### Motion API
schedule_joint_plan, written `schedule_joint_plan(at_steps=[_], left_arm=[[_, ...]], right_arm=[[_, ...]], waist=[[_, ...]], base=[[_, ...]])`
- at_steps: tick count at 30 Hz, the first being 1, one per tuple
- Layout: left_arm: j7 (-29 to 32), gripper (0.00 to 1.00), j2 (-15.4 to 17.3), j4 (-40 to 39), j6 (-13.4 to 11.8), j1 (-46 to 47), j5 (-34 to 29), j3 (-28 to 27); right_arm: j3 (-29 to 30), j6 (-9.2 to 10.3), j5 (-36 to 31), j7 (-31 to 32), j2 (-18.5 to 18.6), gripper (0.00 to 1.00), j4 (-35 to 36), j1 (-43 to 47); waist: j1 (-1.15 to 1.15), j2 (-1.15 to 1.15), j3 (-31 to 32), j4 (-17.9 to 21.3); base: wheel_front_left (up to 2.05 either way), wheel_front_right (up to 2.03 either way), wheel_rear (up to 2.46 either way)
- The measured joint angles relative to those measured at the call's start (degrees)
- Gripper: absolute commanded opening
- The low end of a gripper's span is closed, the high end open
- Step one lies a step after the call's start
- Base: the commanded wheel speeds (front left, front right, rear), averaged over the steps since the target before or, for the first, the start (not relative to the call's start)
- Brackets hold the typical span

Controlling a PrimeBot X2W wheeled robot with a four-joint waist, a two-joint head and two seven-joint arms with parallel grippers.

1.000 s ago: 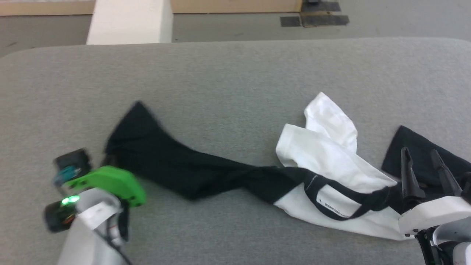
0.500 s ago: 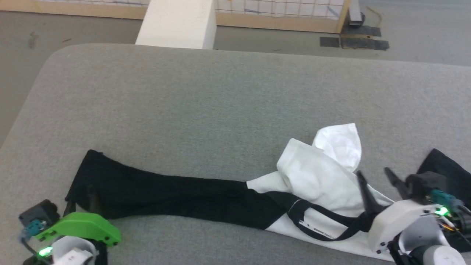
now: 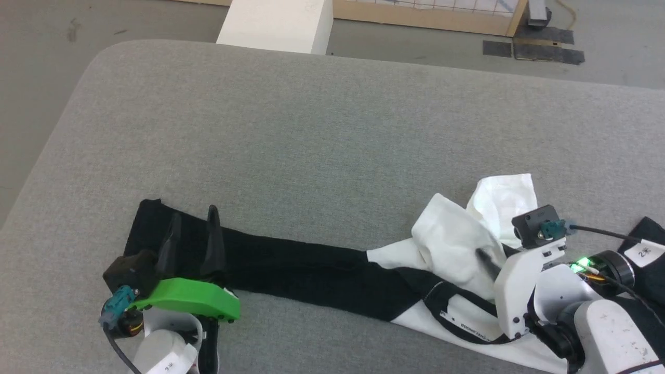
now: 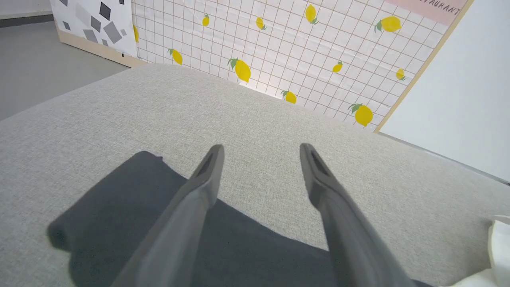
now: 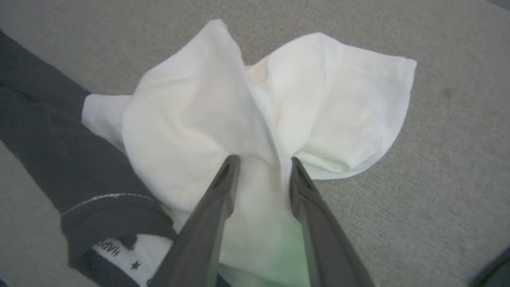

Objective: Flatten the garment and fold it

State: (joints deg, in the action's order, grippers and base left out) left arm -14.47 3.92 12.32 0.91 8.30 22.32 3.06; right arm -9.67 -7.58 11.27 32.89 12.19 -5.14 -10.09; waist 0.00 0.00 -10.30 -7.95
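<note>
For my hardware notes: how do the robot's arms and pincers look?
The left pincer and right pincer each have two long dark tapering fingers. The left wrist carries a green cover; the right, a white housing. Both bear a black block with a teal connector. The right arm shows a black cable, green light and white label.

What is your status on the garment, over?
Left gripper open above black sleeve. Right gripper astride white fold, grip unclear. Garment crumpled, not folded. Nothing in the way.

Black-sleeved white shirt lying along grey surface
Left gripper, jaws apart, over its cuff; right gripper at bunched white body
</note>
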Motion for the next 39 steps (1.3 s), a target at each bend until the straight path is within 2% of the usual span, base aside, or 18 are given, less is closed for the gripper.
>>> schedule_joint_plan(at_steps=[4, 7, 13, 16, 17, 18, 19, 24, 29, 33, 36, 39], left_arm=[[0.0, 1.0, -0.3, -1.2, 0.0, 0.0, -0.4, -0.5], [-0.1, 1.0, -0.4, -1.9, 0.0, -0.1, -1.1, -1.0], [-0.1, 1.0, -0.6, -2.1, 0.1, -0.3, -2.4, -1.5], [-0.3, 1.0, -0.7, -2.1, 0.2, -0.5, -2.6, -1.6], [-0.3, 1.0, -0.7, -2.0, 0.4, -0.6, -2.7, -1.6], [-0.3, 1.0, -0.7, -1.9, 0.6, -0.6, -2.8, -1.4], [-0.3, 1.0, -0.7, -1.8, 0.8, -0.6, -2.8, -1.2], [-0.3, 1.0, -0.7, -1.2, 2.2, -0.2, -3.3, 1.1], [2.6, 1.0, -0.8, 0.3, 4.6, 4.9, -4.1, 9.7], [9.5, 1.0, -0.9, 3.8, 5.8, 12.1, -4.6, 18.8], [17.3, 1.0, -1.1, 8.3, 6.1, 17.0, -4.9, 24.2], [25.4, 1.0, -0.8, 12.9, 6.2, 21.1, -4.7, 27.4]], right_arm=[[2.7, 0.0, 0.3, -1.4, 0.1, 0.0, 0.9, -0.5], [7.4, 0.0, -0.6, -3.5, -1.3, 0.0, 1.9, -0.4], [26.2, 0.0, -4.5, -7.2, -8.1, 0.0, 6.6, 2.6], [34.9, 0.0, -5.2, -7.0, -9.3, 0.0, 7.1, 4.9], [36.5, 0.0, -5.7, -6.7, -9.3, 0.23, 7.0, 5.6], [38.4, 0.01, -5.4, -6.6, -9.2, 0.35, 6.3, 6.1], [39.6, 0.01, -4.4, -6.7, -9.2, 1.0, 5.2, 6.6], [40.3, 0.01, -1.3, -10.8, -9.3, 1.0, 3.2, 7.2], [38.3, 0.01, -0.3, -20.1, -9.3, 1.0, 4.6, 7.4], [35.0, 0.01, -1.1, -27.5, -9.3, 1.0, 7.2, 7.8], [32.1, 0.01, -1.1, -30.1, -9.3, 1.0, 8.4, 7.9], [29.7, 0.01, -0.9, -30.9, -9.3, 1.0, 8.3, 7.9]], waist=[[0.0, 0.0, 0.1, -0.2], [0.0, 0.0, 0.4, 0.4], [0.0, 0.0, 1.2, 2.1], [0.0, 0.0, 1.4, 3.2], [0.0, 0.0, 1.5, 3.5], [0.0, 0.0, 1.5, 3.9], [0.0, 0.0, 1.6, 4.4], [0.0, 0.0, 1.6, 6.4], [0.0, 0.0, 1.4, 8.4], [0.0, 0.0, 0.7, 9.8], [0.0, 0.0, 0.0, 11.2], [0.0, 0.0, -0.6, 12.8]], base=[[0.0, 0.0, 0.0], [0.0, 0.0, 0.0], [0.0, 0.0, 0.0], [0.0, 0.0, 0.0], [0.0, 0.0, 0.0], [0.0, 0.0, 0.0], [0.0, 0.0, 0.0], [0.0, 0.0, 0.0], [0.0, 0.0, 0.0], [0.0, 0.0, 0.0], [0.0, 0.0, 0.0], [0.0, 0.0, 0.0]])
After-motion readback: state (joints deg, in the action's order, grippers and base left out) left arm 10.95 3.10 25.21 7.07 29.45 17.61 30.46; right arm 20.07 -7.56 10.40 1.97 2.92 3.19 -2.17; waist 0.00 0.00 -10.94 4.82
